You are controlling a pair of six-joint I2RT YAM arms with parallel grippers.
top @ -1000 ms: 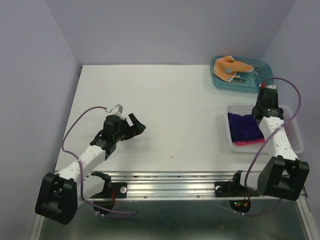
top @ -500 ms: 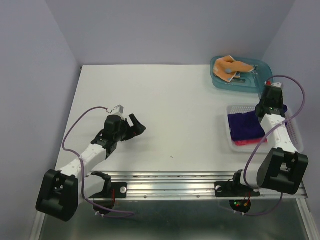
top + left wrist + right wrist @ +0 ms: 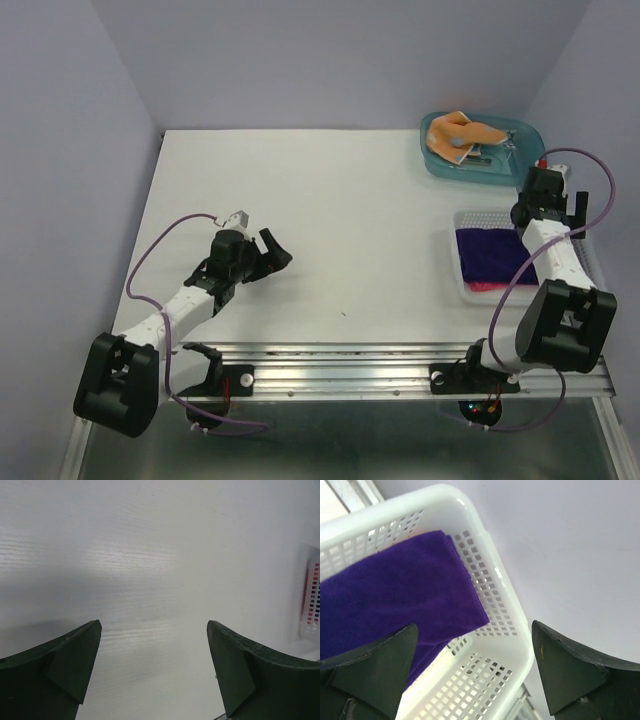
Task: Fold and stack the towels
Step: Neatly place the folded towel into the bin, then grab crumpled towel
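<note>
Right pincer (image 3: 475,630) stands wide and empty above the far corner of the white basket (image 3: 506,597), where the purple towel (image 3: 395,595) lies folded over the pink-red towel (image 3: 487,286). Left pincer (image 3: 154,625), equally wide, hovers over the desk (image 3: 340,190). Two towels look stacked. Next, I judge, comes the orange dotted towel (image 3: 455,135), crumpled in the teal tray (image 3: 522,132), which calls for a reach farther back.

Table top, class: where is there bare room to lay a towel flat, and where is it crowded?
Free: the wide middle of the table, between the left gripper and the white basket, back to the far edge; also the far-left corner. Crowded: the right edge, taken by the teal tray holding the orange towel and the basket holding the purple towel.
</note>
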